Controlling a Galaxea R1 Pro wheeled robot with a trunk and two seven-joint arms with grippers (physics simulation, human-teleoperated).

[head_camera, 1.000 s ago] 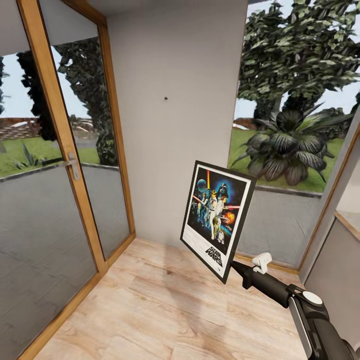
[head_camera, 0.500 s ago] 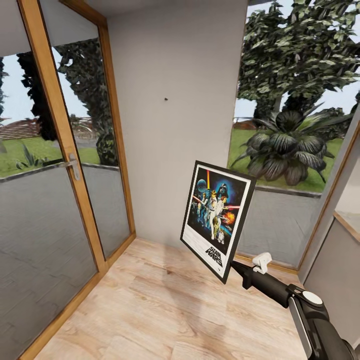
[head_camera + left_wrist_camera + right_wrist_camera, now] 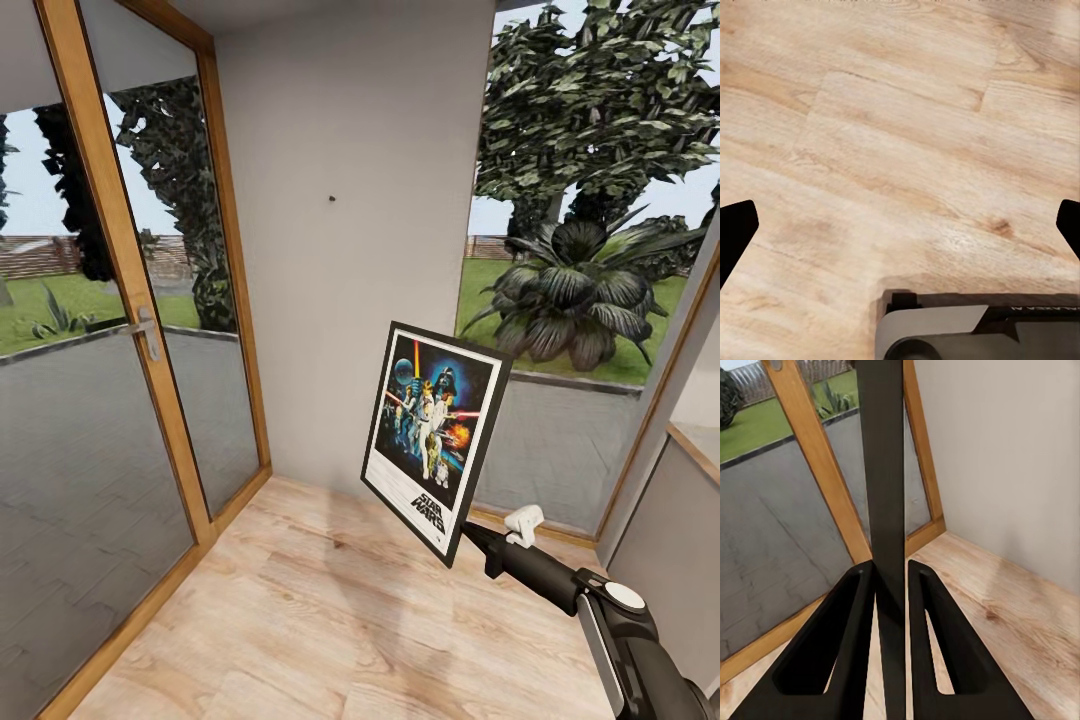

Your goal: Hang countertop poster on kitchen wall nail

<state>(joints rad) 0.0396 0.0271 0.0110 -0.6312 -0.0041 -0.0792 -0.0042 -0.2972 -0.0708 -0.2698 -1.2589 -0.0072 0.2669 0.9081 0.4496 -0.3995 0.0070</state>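
The right gripper [image 3: 468, 532] is clamped on the lower corner of the poster [image 3: 434, 436], holding it up in the air, tilted, with its printed face toward the head camera. In the right wrist view the poster [image 3: 885, 495] shows edge-on as a thin dark strip pinched between the two fingers [image 3: 844, 645]. The poster hangs in front of a plain grey wall [image 3: 350, 280], and a small dark nail [image 3: 332, 197] sits on that wall, well above the poster and a little to its left. A glass door with a wooden frame [image 3: 130, 290] stands to the left, a window with plants [image 3: 590, 290] to the right. The left gripper [image 3: 900, 225] is spread wide over the wooden floor [image 3: 907, 135], its fingertips at the picture's two edges, holding nothing
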